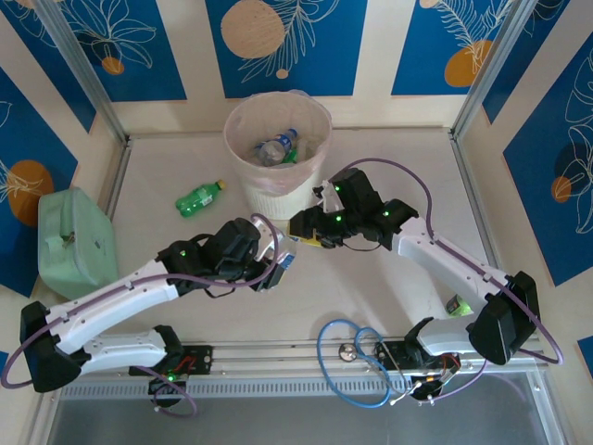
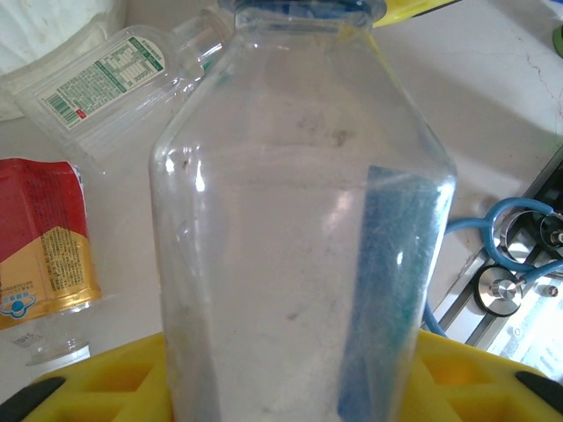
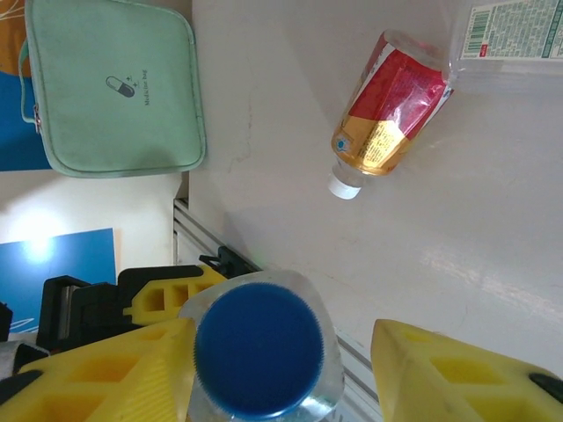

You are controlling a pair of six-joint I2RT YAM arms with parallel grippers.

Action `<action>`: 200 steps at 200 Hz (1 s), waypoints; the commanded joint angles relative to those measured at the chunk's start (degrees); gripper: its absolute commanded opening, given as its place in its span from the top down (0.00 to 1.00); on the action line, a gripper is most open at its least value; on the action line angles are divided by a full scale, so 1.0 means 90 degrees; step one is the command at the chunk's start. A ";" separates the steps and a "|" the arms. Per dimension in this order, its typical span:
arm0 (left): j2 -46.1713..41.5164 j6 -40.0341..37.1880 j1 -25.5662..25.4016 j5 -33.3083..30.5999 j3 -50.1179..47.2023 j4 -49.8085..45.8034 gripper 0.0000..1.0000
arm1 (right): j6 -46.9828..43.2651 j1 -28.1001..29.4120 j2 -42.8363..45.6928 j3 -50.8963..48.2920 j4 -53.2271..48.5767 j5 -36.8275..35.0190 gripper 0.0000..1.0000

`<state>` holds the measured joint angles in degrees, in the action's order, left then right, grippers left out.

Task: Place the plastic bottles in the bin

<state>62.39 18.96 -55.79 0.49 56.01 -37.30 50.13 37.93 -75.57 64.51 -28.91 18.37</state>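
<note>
Progress is partial. On the top view the bin [image 1: 278,195] stands at 12 o'clock on the table [image 1: 389,167]. Inside it lie a clear blue-capped bottle [image 1: 276,146] and something green beside it; the full count inside cannot be told. Outstanding items are as follows. A green bottle [image 1: 200,197] lies on the table at 8 o'clock from the bin, well apart from both arms. What looks like a second green bottle [image 1: 458,304] sits at 4 o'clock on the table, just beside the right arm's elbow. On the right wrist view a red-labelled bottle [image 3: 391,110] lies on its side at 1 o'clock, and a clear bottle with a white printed label [image 3: 510,35] lies just beside it at the upper edge; neither is in the bin. One clear bottle [image 2: 299,220], blue-capped and blue-labelled, is in hand: the left gripper [image 2: 290,391] is closed on its body, a yellow finger on either side, at 6 o'clock from the bin. The right gripper [image 3: 281,369] stands spread around the blue cap [image 3: 259,347], one finger close against the bottle and the other clear of it, so it grips nothing. Judgement: some five bottles are left to deliver, the held one first, and the arms appear set for a handover. A mint-green case [image 1: 74,241] at 9 o'clock is no part of the task.
</note>
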 commanded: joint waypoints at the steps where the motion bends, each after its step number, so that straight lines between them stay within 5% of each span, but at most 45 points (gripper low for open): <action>1: -0.0145 -0.0069 -0.0038 0.0131 0.0163 -0.0035 0.53 | -0.0037 0.0053 -0.0040 0.0127 0.0046 0.0036 0.46; 99: -0.0096 -0.0056 -0.0033 0.0126 0.0118 0.0052 0.52 | -0.0028 0.0150 -0.0020 0.0117 0.0186 0.0108 0.67; 133: -0.0187 0.0302 -0.0032 -0.0439 0.0085 0.0176 0.01 | -0.0127 0.0136 0.0141 0.0246 0.0005 0.0061 0.75; 176: -0.0906 0.0914 0.0078 -0.1600 0.0388 -0.0172 0.00 | -0.0295 -0.0089 0.0606 0.0767 -0.0343 -0.0029 0.76; 200: -0.1181 0.1207 0.0649 -0.2598 0.0945 -0.1072 0.00 | -0.0465 -0.0300 0.0672 0.1439 -0.0488 -0.0033 0.75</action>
<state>54.76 25.63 -54.72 -10.68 58.85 -39.40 48.71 36.88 -72.07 70.91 -31.03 17.78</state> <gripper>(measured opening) 0.998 0.284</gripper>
